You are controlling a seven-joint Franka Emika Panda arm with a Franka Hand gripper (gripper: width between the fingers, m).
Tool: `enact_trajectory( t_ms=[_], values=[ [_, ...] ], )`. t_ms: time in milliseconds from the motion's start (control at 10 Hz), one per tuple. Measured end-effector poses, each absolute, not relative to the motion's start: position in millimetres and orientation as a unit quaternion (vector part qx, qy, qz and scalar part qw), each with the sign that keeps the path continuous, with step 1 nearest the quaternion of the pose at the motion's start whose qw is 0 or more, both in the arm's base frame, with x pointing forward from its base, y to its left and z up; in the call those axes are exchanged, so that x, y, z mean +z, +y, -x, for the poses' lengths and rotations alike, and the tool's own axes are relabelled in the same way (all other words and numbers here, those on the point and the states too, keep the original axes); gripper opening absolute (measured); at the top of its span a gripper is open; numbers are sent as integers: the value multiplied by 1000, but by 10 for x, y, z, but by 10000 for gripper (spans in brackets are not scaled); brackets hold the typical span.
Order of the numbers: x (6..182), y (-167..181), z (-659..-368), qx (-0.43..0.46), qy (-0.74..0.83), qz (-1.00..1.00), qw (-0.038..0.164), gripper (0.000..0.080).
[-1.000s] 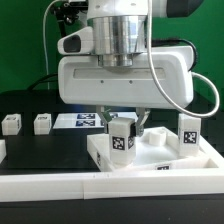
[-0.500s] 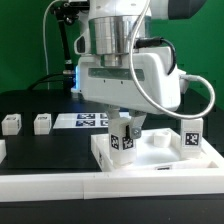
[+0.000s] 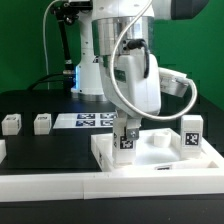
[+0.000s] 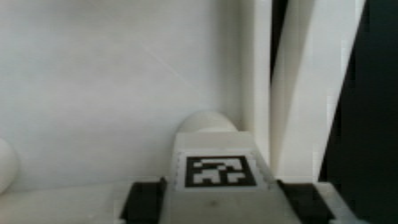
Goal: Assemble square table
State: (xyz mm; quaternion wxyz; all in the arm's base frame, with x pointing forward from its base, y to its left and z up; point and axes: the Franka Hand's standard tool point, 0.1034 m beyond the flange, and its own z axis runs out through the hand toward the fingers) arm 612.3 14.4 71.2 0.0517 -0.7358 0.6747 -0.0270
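Ext. view: the gripper (image 3: 127,133) is clamped on a tagged leg post (image 3: 126,142), upright, base at the square tabletop slab (image 3: 160,158) near its corner toward the exterior view's left. A 2nd leg (image 3: 190,132) stands on the slab at that view's right, and two loose legs (image 3: 42,122) lie well apart beside the marker board (image 3: 88,120). Wrist view: the fingers (image 4: 151,197) flank the post's tag on both sides, w/ the seat itself hidden. Prob. the screw-in step for this leg; next move likely is to open and let go of the leg, then turn back for a new grip, axis kept vertical.
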Motion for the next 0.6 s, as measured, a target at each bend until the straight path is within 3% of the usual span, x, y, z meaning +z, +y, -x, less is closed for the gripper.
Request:
enact_trajectory(
  t_ms=[100,300,600],
  values=[
    [708,149,-6122,-27,673,737,52,291],
    [711,134,-6124,-29,632,772,50,573],
    [709,143,-6120,-33,536,842,45,645]
  ],
)
